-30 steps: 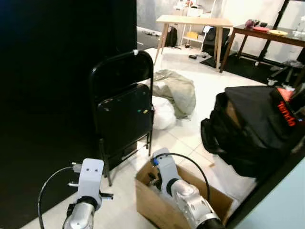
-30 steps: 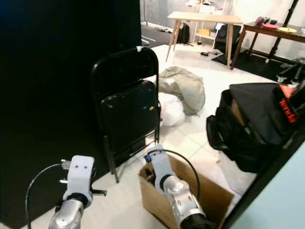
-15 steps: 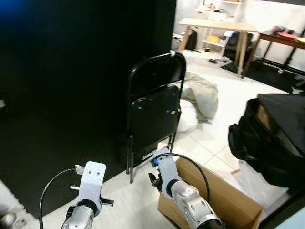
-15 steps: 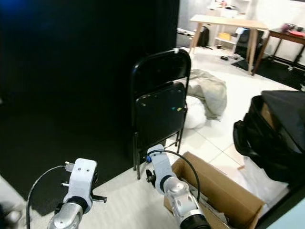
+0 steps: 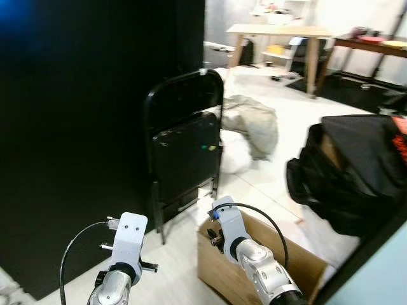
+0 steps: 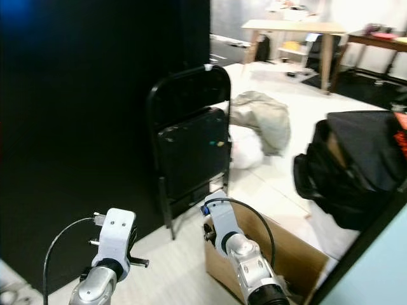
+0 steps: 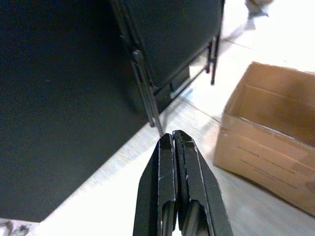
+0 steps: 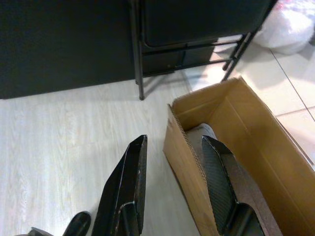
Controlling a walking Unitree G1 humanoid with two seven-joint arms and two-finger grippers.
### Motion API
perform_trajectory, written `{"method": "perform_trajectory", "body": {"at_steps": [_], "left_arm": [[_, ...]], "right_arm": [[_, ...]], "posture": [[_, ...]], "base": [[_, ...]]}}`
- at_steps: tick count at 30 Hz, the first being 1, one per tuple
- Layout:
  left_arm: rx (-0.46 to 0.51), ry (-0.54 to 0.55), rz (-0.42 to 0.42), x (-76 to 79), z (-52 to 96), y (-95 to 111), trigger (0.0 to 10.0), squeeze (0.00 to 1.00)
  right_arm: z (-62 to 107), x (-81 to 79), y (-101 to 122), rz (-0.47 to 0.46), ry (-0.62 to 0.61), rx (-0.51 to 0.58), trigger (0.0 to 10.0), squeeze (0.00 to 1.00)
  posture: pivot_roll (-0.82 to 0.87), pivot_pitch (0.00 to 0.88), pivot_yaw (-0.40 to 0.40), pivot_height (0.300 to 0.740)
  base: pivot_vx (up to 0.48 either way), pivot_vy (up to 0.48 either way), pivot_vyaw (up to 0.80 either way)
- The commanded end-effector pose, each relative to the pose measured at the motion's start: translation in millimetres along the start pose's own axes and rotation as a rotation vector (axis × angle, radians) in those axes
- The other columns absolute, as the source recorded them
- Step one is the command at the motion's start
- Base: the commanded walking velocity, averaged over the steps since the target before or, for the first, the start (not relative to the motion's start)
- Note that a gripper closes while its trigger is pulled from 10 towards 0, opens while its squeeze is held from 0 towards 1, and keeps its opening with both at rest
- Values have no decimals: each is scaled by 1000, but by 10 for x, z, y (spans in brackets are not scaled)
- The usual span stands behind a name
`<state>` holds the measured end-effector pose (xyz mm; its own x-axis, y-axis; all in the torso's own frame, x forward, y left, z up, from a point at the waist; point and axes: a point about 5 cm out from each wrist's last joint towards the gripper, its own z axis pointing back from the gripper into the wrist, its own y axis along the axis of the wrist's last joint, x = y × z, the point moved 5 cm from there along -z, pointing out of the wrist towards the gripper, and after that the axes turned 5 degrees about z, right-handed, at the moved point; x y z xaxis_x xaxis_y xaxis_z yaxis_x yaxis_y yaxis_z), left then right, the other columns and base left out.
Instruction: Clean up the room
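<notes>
Left gripper (image 7: 173,142): we keep fingers pressed together, empty; folding chair (image 7: 172,39) ahead.
Right gripper (image 8: 174,147): spread, straddling the cardboard box (image 8: 236,142) wall.
Risk: we judge lowering could crush that wall.

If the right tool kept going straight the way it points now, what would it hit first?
Probably the near wall of the open brown cardboard box: the right tool, open, straddles that edge. Depth is unclear, so it might pass just over the rim.
</notes>
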<state>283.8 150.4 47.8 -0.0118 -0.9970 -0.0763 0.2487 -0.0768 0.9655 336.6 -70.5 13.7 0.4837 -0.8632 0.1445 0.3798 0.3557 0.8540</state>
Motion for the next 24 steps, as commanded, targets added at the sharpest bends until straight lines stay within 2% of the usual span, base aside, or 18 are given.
{"method": "perform_trajectory", "body": {"at_steps": [1,5,15,21,24], "left_arm": [[-37,-20,6,36,11,-108,10000,0],[-24,-21,0,33,4,-113,10000,0],[-12,-12,-3,29,-26,-80,10000,0],[15,-18,-28,59,-95,-21,10000,0],[23,-11,-30,46,-113,-3,10000,0]], "right_arm": [[-11,-28,13,29,-8,-2,10000,0],[3,92,-73,10,-84,-26,10000,0],[22,179,-127,15,-127,-37,10000,0],[74,332,-183,34,-215,-62,10000,0],[89,351,-165,34,-223,-58,10000,0]], "posture": [[41,3,-11,740],[36,0,-9,740],[30,0,-1,740],[6,0,24,740],[1,0,26,740]], "base": [[0,0,0],[0,0,-573],[0,0,-800],[0,0,-800],[0,0,-800]]}}
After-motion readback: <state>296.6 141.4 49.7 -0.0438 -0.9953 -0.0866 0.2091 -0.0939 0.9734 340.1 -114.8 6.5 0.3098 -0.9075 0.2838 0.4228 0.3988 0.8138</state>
